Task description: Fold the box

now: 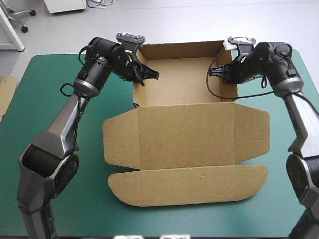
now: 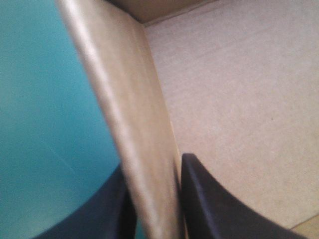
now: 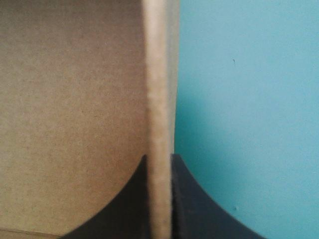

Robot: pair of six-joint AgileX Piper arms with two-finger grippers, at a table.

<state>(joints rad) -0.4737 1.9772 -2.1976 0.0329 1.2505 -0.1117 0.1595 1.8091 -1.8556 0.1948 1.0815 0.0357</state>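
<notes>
Box (image 1: 187, 132) lid flat nearside, long axis left-right; left tool (image 1: 144, 77) still closing on side wall, right tool (image 1: 218, 73) pinches other.

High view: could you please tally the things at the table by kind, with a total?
box: 1
grippers: 2, the left gripper and the right gripper, the left still closing on a side wall of the box, the right clamped on the other
spare board: 1
Total: 4

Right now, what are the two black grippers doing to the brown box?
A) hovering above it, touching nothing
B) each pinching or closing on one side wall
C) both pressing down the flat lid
B: both wrist views show it: the left gripper is still closing on a raised side wall of the box and the right gripper clamps the other; the lid lies untouched.
</notes>
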